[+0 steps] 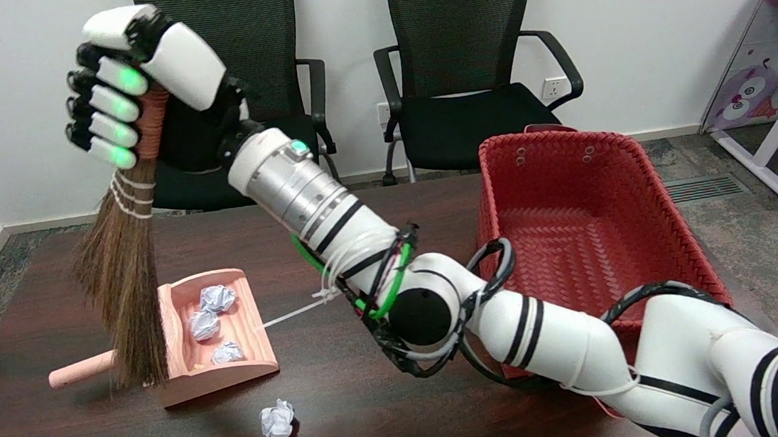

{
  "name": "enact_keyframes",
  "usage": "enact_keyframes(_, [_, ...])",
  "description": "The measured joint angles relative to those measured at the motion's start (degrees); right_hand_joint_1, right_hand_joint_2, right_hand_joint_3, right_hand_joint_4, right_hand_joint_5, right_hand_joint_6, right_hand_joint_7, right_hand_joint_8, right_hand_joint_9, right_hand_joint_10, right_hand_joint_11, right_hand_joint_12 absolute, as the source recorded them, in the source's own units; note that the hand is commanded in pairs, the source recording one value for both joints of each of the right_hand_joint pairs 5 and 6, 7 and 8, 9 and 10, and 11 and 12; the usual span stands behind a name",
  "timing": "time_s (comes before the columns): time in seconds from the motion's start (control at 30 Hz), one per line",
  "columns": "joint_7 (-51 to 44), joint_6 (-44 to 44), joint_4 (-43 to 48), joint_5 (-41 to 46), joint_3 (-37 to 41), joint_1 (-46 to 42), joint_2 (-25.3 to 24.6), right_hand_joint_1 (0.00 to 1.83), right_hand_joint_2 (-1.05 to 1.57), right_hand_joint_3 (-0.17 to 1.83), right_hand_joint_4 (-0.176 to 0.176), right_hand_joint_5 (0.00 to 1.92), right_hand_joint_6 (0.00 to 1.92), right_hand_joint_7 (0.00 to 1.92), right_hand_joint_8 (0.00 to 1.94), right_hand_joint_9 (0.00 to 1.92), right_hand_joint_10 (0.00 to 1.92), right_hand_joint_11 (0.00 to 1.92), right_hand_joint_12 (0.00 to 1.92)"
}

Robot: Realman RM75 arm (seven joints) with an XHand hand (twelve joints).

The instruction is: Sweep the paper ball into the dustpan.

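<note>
My right hand (133, 79) is raised high at the upper left and grips the handle of a small straw broom (126, 287). The brown bristles hang down in the air in front of the left side of the pink dustpan (249, 364). Three crumpled paper balls lie inside the dustpan (217, 298) (204, 325) (228, 352). One more paper ball (278, 420) lies on the dark table in front of the dustpan's open edge, apart from it. The dustpan's handle (79, 370) points left.
A red woven basket (575, 229) stands on the table's right side, behind my right forearm. Two black office chairs stand beyond the table's far edge. A white cable-tie tail sticks out from the cables on my right forearm, right of the dustpan.
</note>
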Motion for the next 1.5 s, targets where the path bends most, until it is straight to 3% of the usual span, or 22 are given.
enact_keyframes(0.27, [-0.3, -1.9, -3.8, 1.6, 0.7, -1.8, 2.4, 0.76, 1.24, 1.55, -0.001, 1.92, 1.92, 1.92, 1.92, 1.92, 1.92, 1.92, 1.92])
enact_keyframes(0.73, [-3.3, -0.4, -7.8, 1.0, 0.0, -4.8, 7.0, 0.75, 1.44, 1.61, 0.011, 1.92, 1.92, 1.92, 1.92, 1.92, 1.92, 1.92, 1.92])
enact_keyframes(1.5, [-6.1, 7.2, -13.9, -12.4, 2.2, -17.1, 10.7, 0.80, 1.47, 1.66, 0.010, 1.92, 1.92, 1.92, 1.92, 1.92, 1.92, 1.92, 1.92])
